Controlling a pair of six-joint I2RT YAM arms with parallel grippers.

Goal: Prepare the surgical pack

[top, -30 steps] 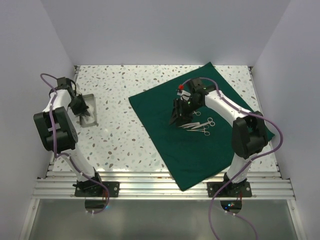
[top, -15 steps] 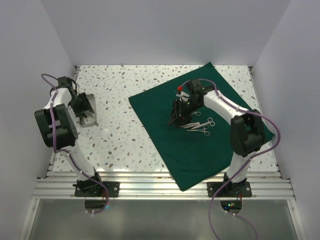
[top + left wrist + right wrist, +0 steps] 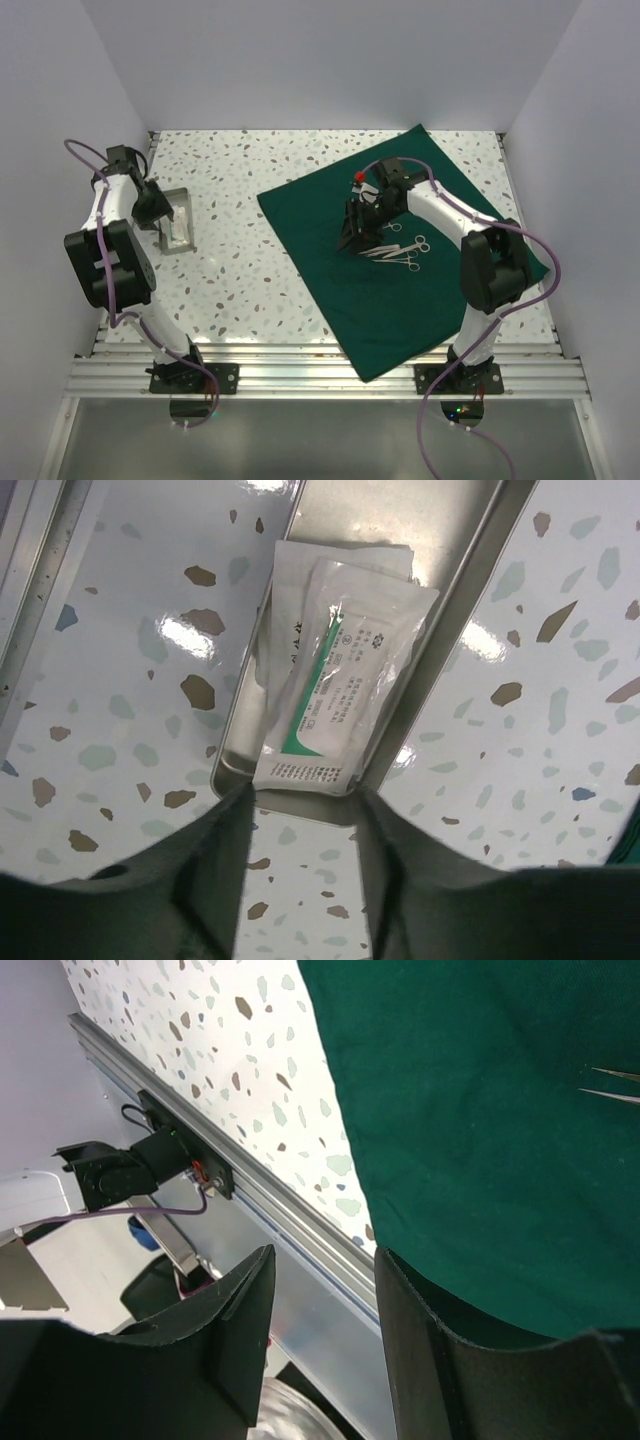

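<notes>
Surgical pack pieces sit in two groups on the speckled table, well apart. One dark green drape is spread flat as a tilted square over the 3 o'clock half, one corner hanging past the near rail at 6 o'clock. One small steel tray lies at the table's 9 o'clock edge, off the cloth.

Silver instruments rest near the middle of the drape, bunched together (at least three with ring handles; the exact count is too small to tell). Two white packets lie in the tray, one overlapping the other.

The left gripper hovers over the tray's near end with its jaws moderately apart and nothing between them; whether they touch the rim cannot be told. The right gripper hangs over the drape at 9 o'clock of the instruments, just beside them, its jaws also apart and empty. Neither arm blocks the other; bare table separates them.
</notes>
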